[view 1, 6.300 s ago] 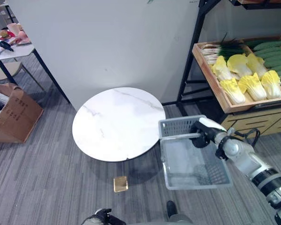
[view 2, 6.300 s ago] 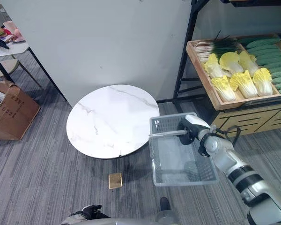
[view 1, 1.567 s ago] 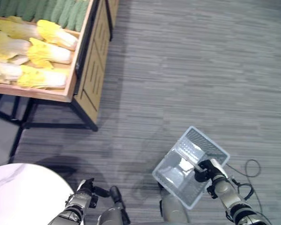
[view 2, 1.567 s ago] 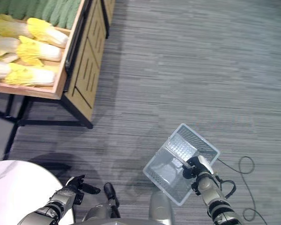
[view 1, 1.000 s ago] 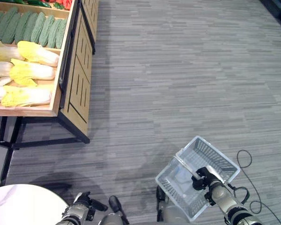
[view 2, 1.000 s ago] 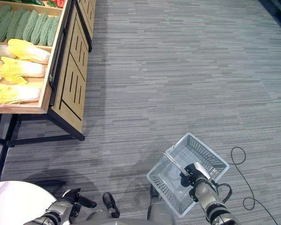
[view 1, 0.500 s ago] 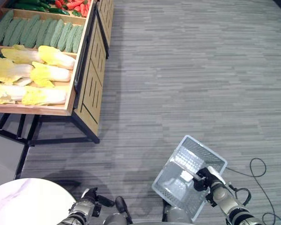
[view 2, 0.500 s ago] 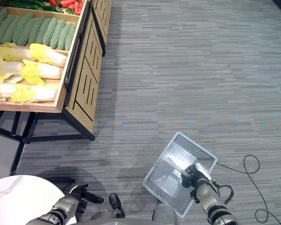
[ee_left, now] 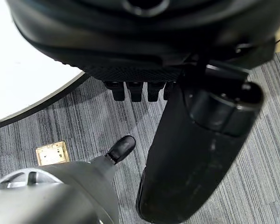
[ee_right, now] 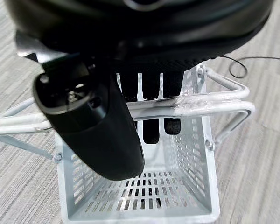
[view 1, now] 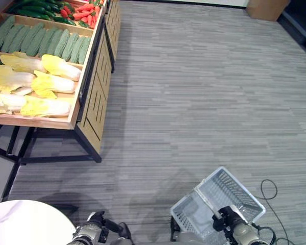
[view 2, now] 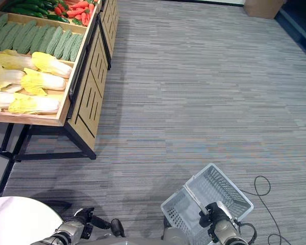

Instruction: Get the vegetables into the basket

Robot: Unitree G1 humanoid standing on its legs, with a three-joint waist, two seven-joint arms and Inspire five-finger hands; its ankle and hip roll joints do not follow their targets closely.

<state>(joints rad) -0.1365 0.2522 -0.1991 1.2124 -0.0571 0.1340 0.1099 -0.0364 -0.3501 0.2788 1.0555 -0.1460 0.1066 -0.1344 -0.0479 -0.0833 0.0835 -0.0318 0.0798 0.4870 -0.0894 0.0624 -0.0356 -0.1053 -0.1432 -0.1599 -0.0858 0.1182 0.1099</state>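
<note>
Two hands low in frame: right hand [view 2: 217,218] w/ fingers curled round the basket [view 2: 229,196] handle at bottom right, basket empty per right wrist view. Left hand [view 1: 91,233] at bottom left, fingers open, holding nothing. Vs a moment ago the whole view has shifted (camera moved); vegetables [view 1: 38,84] sit in the wooden shelf tray [view 1: 86,76] upper left, well apart from basket. Judgement: robot not yet in reach, no veg collected.

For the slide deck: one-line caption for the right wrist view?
Right hand curled round the handle of an empty white basket above grey carpet.
</note>
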